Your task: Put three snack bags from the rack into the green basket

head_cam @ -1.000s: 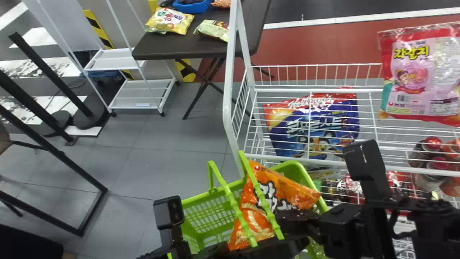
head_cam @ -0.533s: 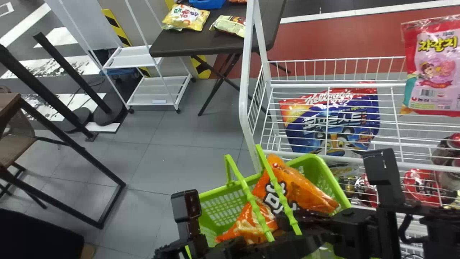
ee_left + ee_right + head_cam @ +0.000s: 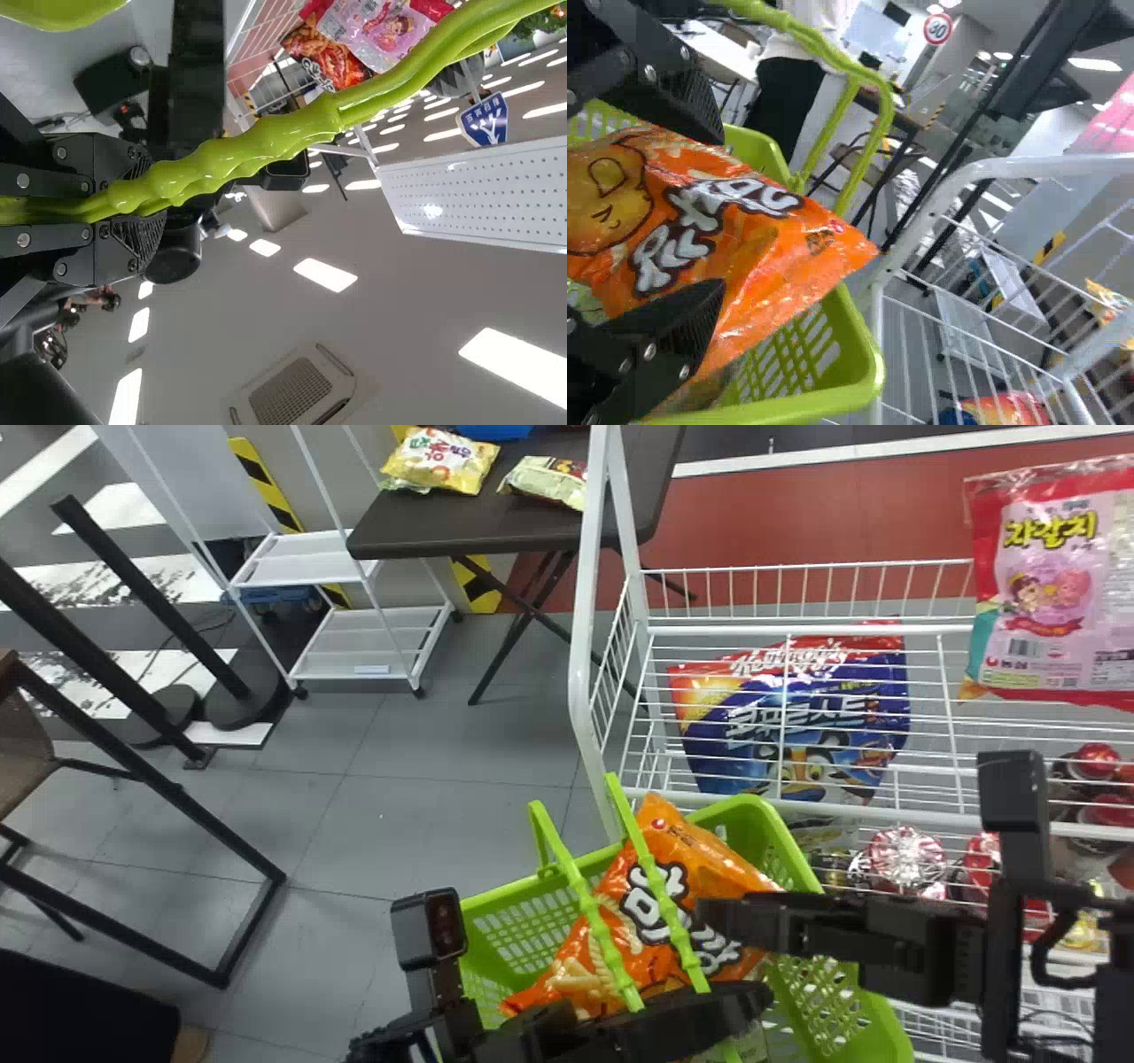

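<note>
My right end effector is wide open. In the right wrist view, its two black fingers are far apart, one on each side of the orange bag, so the end effector is not squeezing it. The orange bag is in the green basket, with its top corner poking up by the handles. My left end effector is closed on those handles, and the left wrist view shows the green bars coming out from between its fingers.

The orange bag has big white letters with dark edges, and a funny round face is drawn on it (I like that face). The pink bag up on the white rack has dark letters on a yellow patch and little cartoon pictures. The blue bag in the wire part of the rack has white letters too.

Half a second ago, my right end effector was farther in over the orange bag. Now it has pulled back toward the rack, and more of the bag's big letters show. A yellow bag lies on the dark table behind.
</note>
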